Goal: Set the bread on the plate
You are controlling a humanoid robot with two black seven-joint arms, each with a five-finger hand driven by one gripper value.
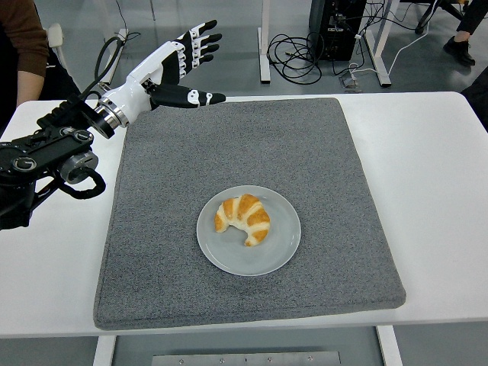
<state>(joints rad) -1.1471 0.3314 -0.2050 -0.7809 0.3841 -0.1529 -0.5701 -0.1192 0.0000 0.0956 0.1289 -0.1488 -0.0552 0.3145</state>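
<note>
On plate [229, 259] — bread [243, 217] resting.

The scene is being lit brightly and evenly, seemingly from overhead. Only soft, faint shadows are being cast: a thin one under the plate [248, 257] rim and a dim one beneath the left hand [177, 65]. The white table [435, 191] is being rendered near overexposure, though no hard glare is being seen. Focus is being held sharp throughout, with the table edges being bowed slightly.
</note>
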